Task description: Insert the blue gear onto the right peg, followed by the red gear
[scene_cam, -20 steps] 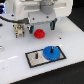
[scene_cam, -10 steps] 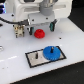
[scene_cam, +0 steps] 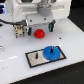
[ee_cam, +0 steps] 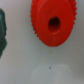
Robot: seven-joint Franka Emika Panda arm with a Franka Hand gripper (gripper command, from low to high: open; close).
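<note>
1. Exterior view: my gripper (scene_cam: pixel 42 27) hangs low over the white table (scene_cam: pixel 15 52), fingers pointing down w/ the red gear (scene_cam: pixel 39 34) just beside and between the tips. It looks spread around the gear, not clamped on it, but the frame is too coarse to be sure, so I cannot tell.
2. Same view, task parts: the blue gear (scene_cam: pixel 50 51) sits on the grey, black-framed plate (scene_cam: pixel 35 58), over its end toward the exterior view's right; the right peg sticks up through the hub and is visible. The left peg (scene_cam: pixel 37 56) stands bare.
3. Same view, room: open tabletop lies between red gear and plate; the two are well apart. The plate sits near the table's front edge. My dark gripper finger is just beside the red gear, on the exterior view's left.
4. Wrist view: red gear (ee_cam: pixel 53 22) fills much of the frame, teeth and centre hole clear, resting flat on white. A dark blurred shape (ee_cam: pixel 3 34) crowds one edge; I can't identify it.
</note>
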